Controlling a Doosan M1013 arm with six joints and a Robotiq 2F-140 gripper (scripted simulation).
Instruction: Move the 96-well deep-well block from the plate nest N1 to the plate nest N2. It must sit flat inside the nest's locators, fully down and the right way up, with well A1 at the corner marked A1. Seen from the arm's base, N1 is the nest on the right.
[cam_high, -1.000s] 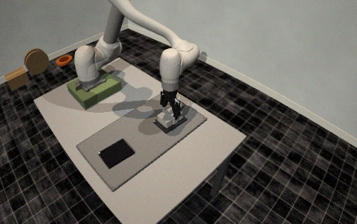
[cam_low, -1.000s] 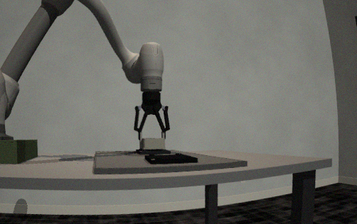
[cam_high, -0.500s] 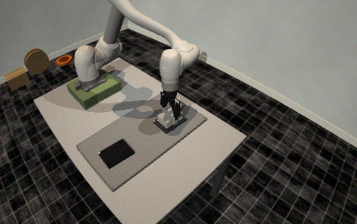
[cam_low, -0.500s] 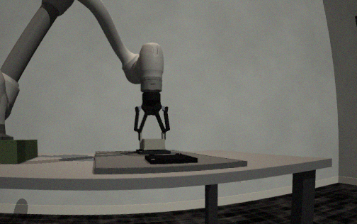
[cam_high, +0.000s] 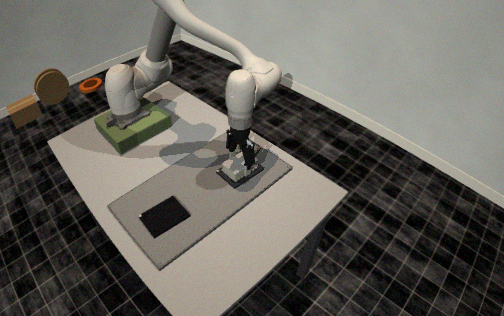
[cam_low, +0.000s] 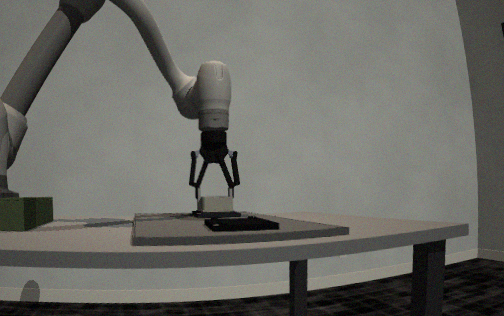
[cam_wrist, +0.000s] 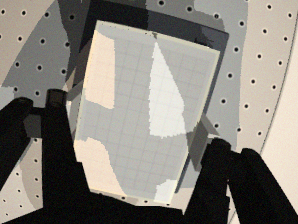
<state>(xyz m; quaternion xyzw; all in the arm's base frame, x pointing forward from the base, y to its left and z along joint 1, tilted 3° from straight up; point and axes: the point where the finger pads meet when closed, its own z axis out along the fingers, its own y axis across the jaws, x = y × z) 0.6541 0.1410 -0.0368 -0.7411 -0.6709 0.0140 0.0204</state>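
Starting at the upper left of the top view, a green base block (cam_high: 150, 131) carries the white arm, with a brown box (cam_high: 24, 111), a brown disc (cam_high: 51, 86) and an orange ring (cam_high: 90, 85) on the dark tiled floor beyond it. Lower left of centre, the empty black nest N1 (cam_high: 164, 216) lies on the grey mat (cam_high: 210, 210). Right of centre, the gripper (cam_low: 214, 191) is clamped on the pale deep-well block (cam_low: 215, 203), its fingers against opposite sides. That block is at nest N2 (cam_high: 256, 174); whether it touches the nest is unclear.
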